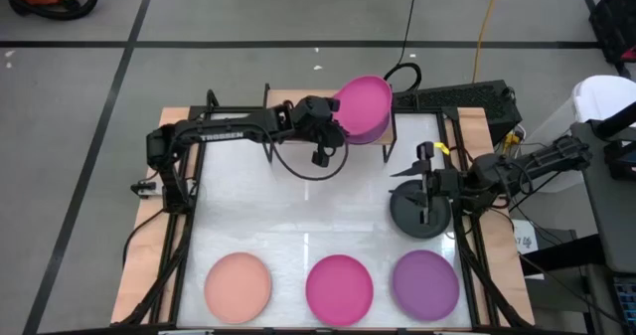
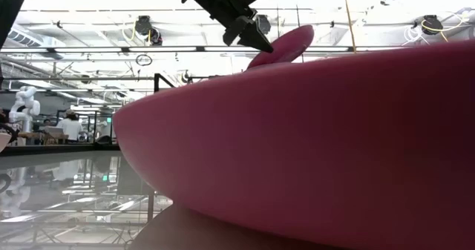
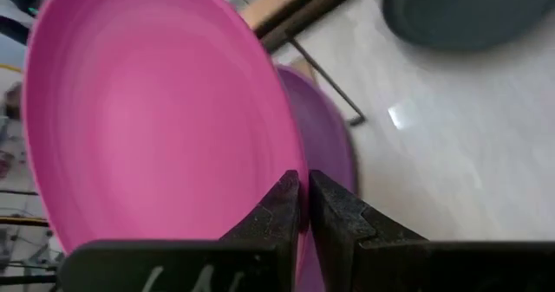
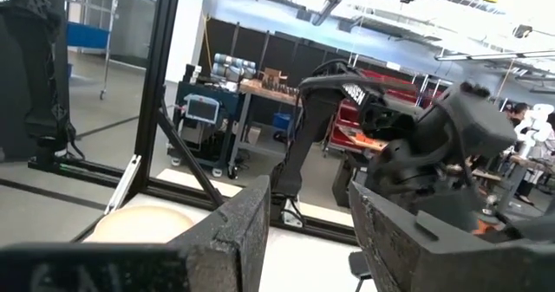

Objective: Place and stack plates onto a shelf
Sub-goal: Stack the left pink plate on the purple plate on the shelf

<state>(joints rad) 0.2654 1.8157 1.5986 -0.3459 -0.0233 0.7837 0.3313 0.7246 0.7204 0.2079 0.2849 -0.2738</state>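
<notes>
My left gripper (image 1: 326, 126) is over the shelf (image 1: 283, 96) at the table's far edge, shut on a magenta plate (image 1: 364, 104). This plate stands tilted above a purple plate (image 3: 334, 140) that lies on the shelf. In the low view the held plate (image 2: 288, 44) shows high up under the left gripper (image 2: 256, 38). My right gripper (image 4: 308, 231) is open, its fingers pointing level, and hovers over a black plate (image 1: 422, 216) lying flat on the table's right side. My left gripper pinches the magenta plate's rim (image 3: 299, 166) between its two fingers, on the side of the plate toward the table's left. The fingers come from the left, slanting down. The plate is tilted, its free edge (image 2: 308, 31) higher than the held edge.
Three plates lie flat along the table's near edge: peach (image 1: 238, 283), magenta (image 1: 340, 287) and purple (image 1: 425, 283). The near magenta plate (image 2: 312, 146) fills most of the low view. A pale plate (image 4: 143, 223) shows in the right wrist view. White table top lies between the arms.
</notes>
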